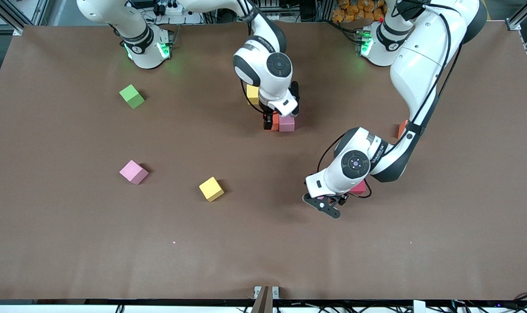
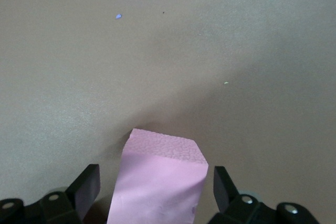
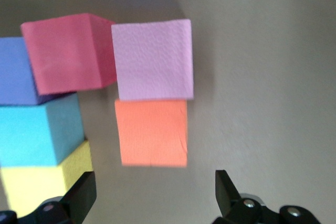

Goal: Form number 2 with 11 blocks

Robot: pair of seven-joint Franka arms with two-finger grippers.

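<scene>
My left gripper (image 1: 322, 206) (image 2: 156, 177) hangs low over the table, open, with a pink block (image 2: 157, 182) between its fingers and a gap on each side. The front view hides that block under the hand. My right gripper (image 1: 275, 122) (image 3: 155, 179) is open and empty just above a tight cluster of blocks: orange (image 3: 152, 132) (image 1: 275, 124), pink (image 3: 152, 59) (image 1: 286, 123), red (image 3: 68, 53), purple (image 3: 13, 72), light blue (image 3: 39, 135), yellow (image 3: 37, 182) (image 1: 253, 94). The right arm covers most of the cluster in the front view.
Loose on the table toward the right arm's end lie a pink block (image 1: 134, 172), a yellow block (image 1: 211, 189) and a green cube (image 1: 132, 96). A reddish block (image 1: 359, 188) peeks from under the left wrist. An orange-red block (image 1: 402, 128) shows beside the left forearm.
</scene>
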